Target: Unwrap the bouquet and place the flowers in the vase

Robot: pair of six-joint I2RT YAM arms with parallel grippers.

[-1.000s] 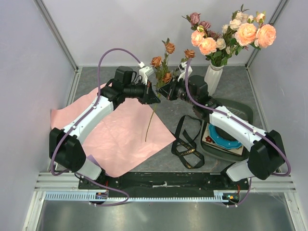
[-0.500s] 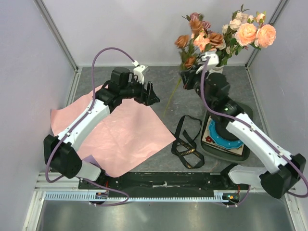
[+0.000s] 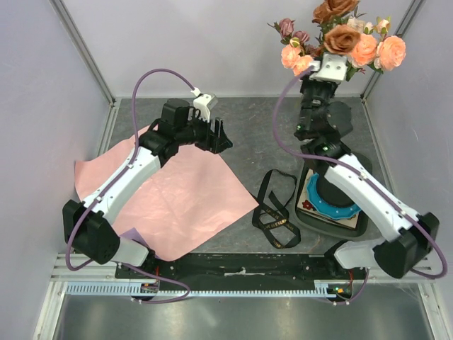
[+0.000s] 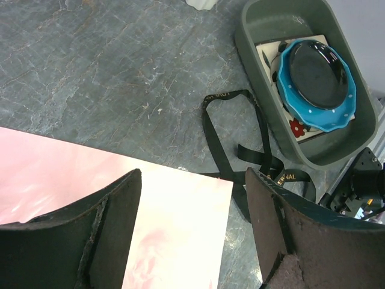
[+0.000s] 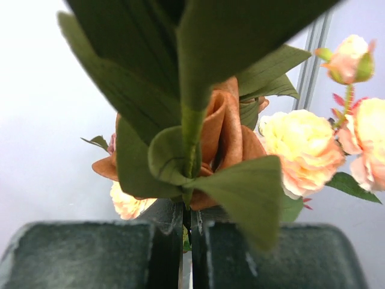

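Your right gripper was pinched tight on the stem of the flowers, held up high near the vase. You needed to aim the stem's end at the narrow neck and go down slowly. Your left gripper was wide open, holding nothing.

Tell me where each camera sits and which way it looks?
Top external: above and behind the arms, looking down at the table; both arms show.
Left wrist: on the left arm, looking down at pink paper, black ribbon and blue dish; the open left end effector frames the bottom.
Right wrist: on the right arm, facing along a brown rose toward the wall; the right end effector is shut on its stem.
Shared: top and left wrist both see paper, ribbon, dish.
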